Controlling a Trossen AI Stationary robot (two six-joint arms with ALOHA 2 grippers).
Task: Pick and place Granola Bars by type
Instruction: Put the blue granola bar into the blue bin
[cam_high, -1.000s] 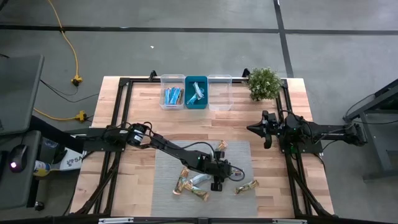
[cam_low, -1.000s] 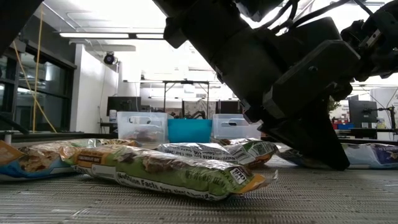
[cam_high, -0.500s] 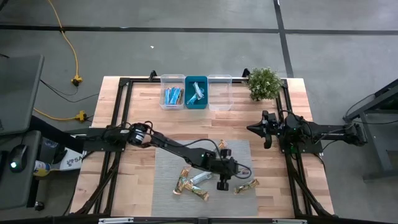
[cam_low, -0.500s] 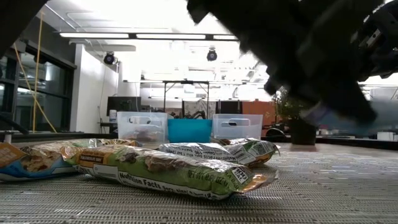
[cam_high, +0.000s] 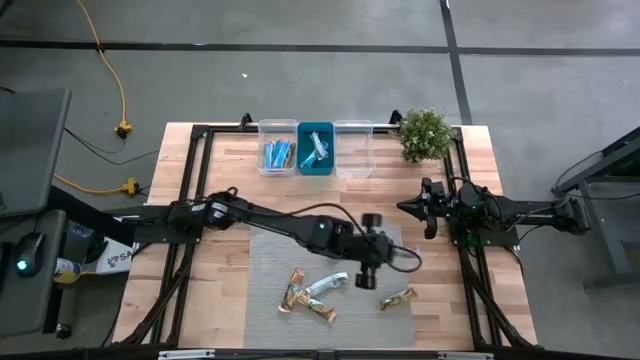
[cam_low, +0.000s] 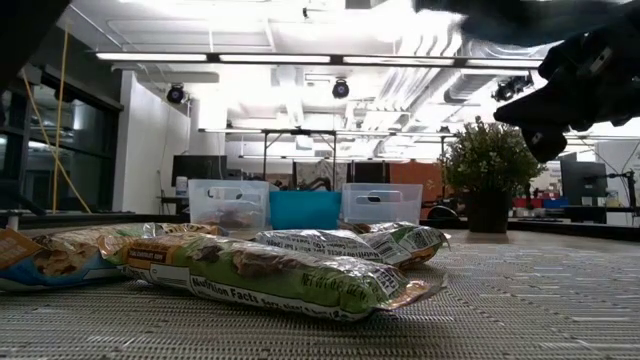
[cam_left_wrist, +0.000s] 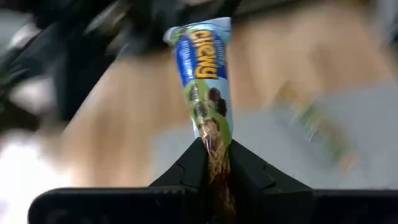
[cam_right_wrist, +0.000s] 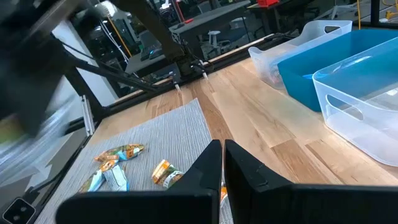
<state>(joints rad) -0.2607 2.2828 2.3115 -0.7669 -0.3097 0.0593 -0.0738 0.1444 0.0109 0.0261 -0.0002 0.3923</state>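
Left pincer (cam_left_wrist: 214, 163) grips a blurred granola bar (cam_left_wrist: 205, 81); right pincer (cam_right_wrist: 222, 155) clenched, bar's lower end hidden

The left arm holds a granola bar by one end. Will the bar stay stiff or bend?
Probably fairly stiff: the granola bar stands straight out from the left gripper, pinched at one end only, without drooping. It seems light, since that small pinch carries it. The glossy wrapper may let it slip.
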